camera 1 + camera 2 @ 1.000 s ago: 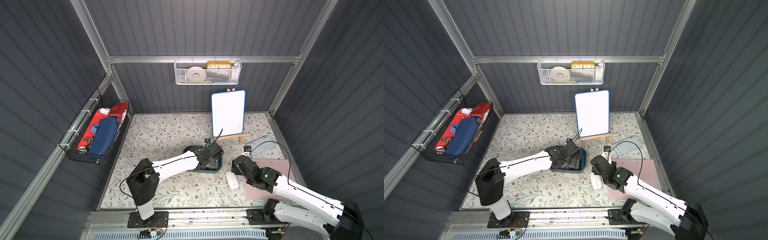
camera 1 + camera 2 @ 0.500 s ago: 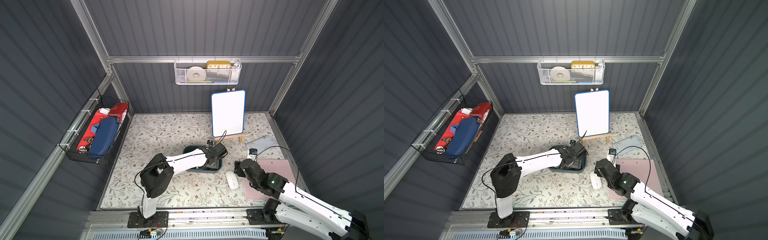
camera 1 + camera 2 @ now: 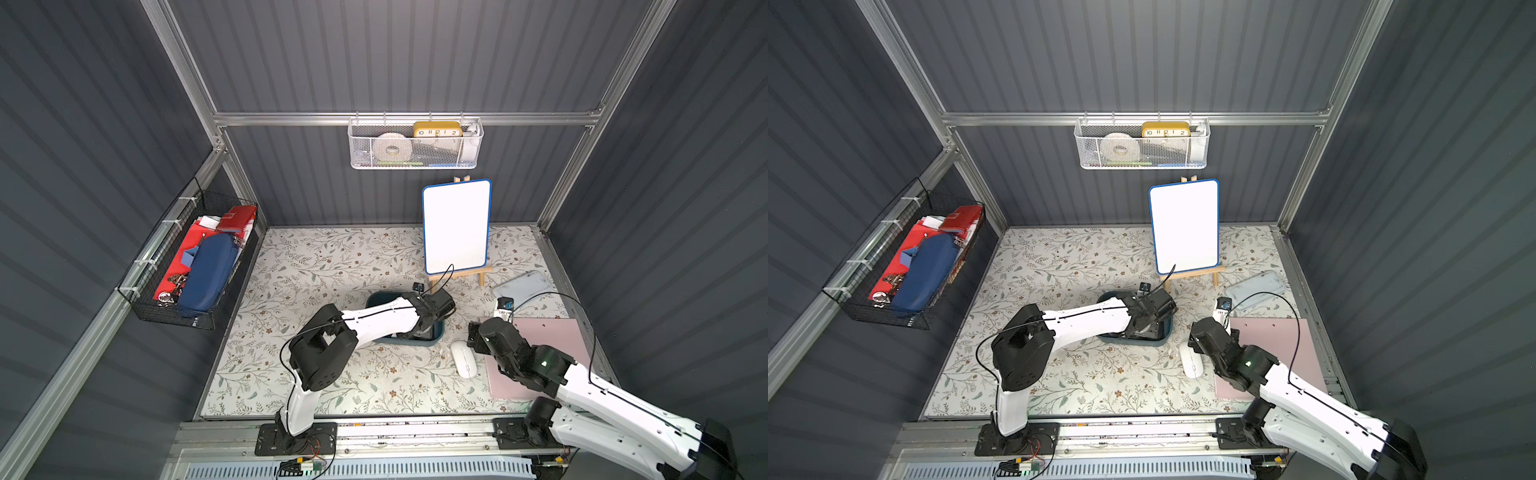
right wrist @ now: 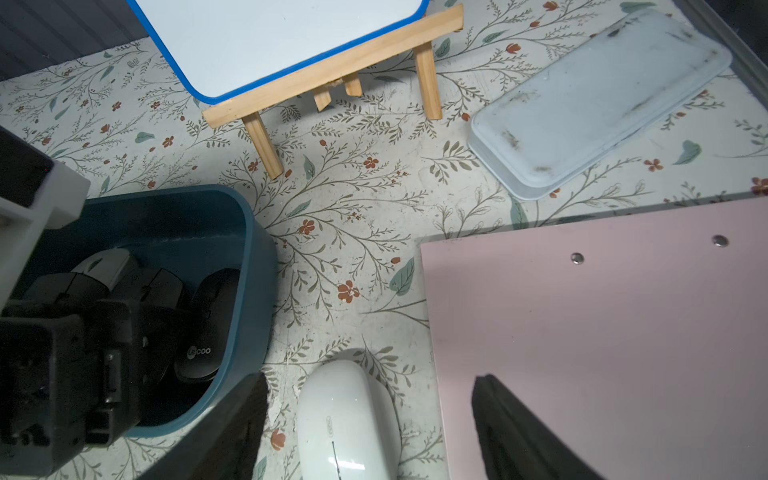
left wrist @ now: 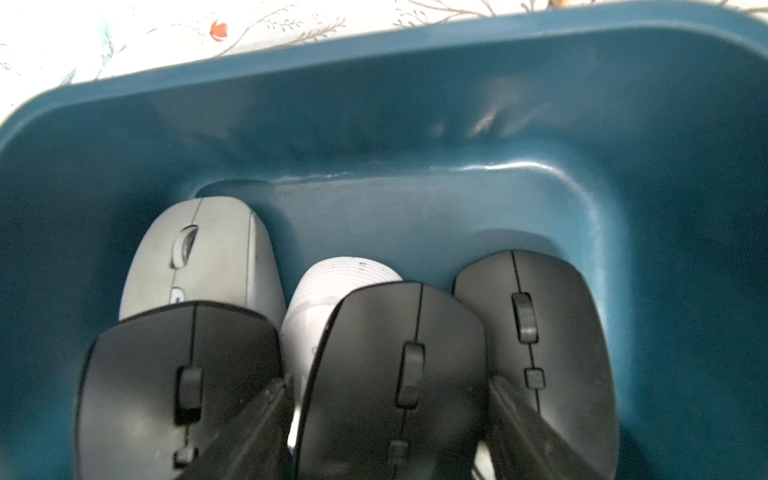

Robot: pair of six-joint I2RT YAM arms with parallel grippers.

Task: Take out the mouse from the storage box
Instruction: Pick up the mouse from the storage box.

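Over on the left, the left gripper [image 5: 386, 382] is down inside the dark teal rounded plastic storage box [image 5: 415, 104]. The wrist view gives us the target: a black wireless mouse with a scroll wheel [image 5: 395, 353], middle of three abreast in the box, riding on a pale ribbed mouse [image 5: 332, 282]. The jaws are apart, one on either side of it and close to its flanks. By my judgement they are not yet clamped.

To do this well, close squarely on the waist. Keep the tips off the black neighbour mouse [image 5: 166, 374] on one flank and the second black neighbour [image 5: 540, 332] on the other. Then lift straight up over the low wall so nothing drags along. Those curved sides could slip out of a shallow pinch.

Moving right, just outside the box, a glossy white mouse [image 3: 464, 359] lies on the floral tabletop [image 3: 332, 266]. The right gripper [image 4: 370, 379] is above it, jaws apart and holding nothing.
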